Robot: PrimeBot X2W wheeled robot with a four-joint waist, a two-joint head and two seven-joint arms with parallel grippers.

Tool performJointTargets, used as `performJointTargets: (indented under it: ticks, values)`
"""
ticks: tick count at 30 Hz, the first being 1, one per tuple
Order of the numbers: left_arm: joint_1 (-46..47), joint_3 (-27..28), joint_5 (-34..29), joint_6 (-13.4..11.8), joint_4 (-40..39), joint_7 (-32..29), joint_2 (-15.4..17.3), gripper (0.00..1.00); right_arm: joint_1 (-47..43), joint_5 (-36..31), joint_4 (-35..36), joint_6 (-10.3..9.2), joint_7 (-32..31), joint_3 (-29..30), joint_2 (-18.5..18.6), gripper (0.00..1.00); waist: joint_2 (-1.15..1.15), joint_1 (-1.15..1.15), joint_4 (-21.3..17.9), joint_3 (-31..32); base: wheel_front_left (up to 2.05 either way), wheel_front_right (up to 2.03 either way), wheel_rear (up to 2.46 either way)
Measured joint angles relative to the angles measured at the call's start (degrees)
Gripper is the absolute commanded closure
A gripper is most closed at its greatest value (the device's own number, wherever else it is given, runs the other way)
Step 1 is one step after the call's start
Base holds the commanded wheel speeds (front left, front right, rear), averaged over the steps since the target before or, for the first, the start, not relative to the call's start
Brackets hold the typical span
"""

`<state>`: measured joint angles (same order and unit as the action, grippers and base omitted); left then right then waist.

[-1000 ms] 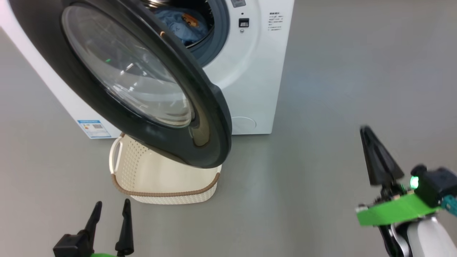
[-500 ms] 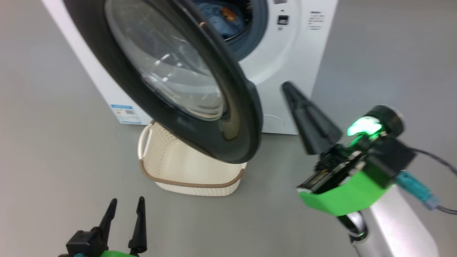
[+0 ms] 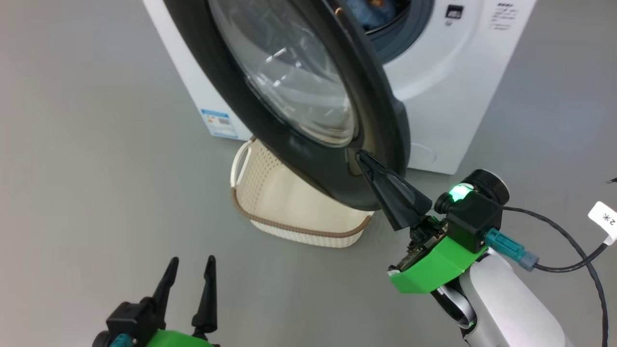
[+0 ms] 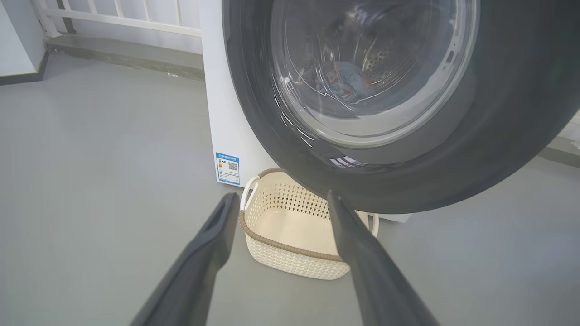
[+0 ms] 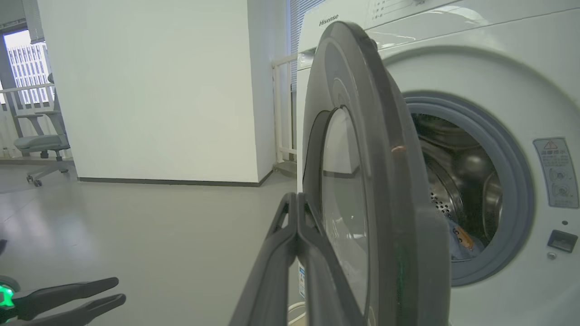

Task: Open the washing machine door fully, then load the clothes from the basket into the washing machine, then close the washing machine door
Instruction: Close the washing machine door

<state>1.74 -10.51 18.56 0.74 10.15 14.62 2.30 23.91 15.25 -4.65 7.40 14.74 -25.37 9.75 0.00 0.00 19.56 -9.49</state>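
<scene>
1 round black-rimmed glass washing machine door (image 3: 289, 86) hanging ajar, 1 cream perforated plastic basket (image 3: 262, 183) under it. R gripper (image 3: 359, 154), clenched, now reaching door rim, prev. well apart; L gripper (image 3: 192, 260) gaping.

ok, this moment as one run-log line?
phase: door close | round black-rimmed glass door: open | right gripper: shut, tip at door's outer face | left gripper: open | cream perforated plastic basket: looks empty | light-blue clothes: in drum

Right gripper (image 3: 359, 155) raised and closed tight (left gripper (image 3: 192, 260) low, spread wide).
</scene>
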Motion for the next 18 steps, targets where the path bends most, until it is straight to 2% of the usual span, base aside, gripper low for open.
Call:
performJointTargets:
  ticks: [8,18]
  values:
    - [2.13,-1.47,0.93,-1.08,-1.38,0.01,-0.02,0.00,1.86,1.57,-2.05,0.00,0.00,0.94,0.93,1.00,0.00,0.00,2.17,-3.30,0.00,0.00,0.00]
    - [2.27,-1.92,1.32,-1.43,-1.92,0.01,-0.09,0.00,2.20,1.58,-2.53,0.00,0.00,1.94,1.21,1.00,0.00,0.00,2.47,-5.62,0.00,0.00,0.00]
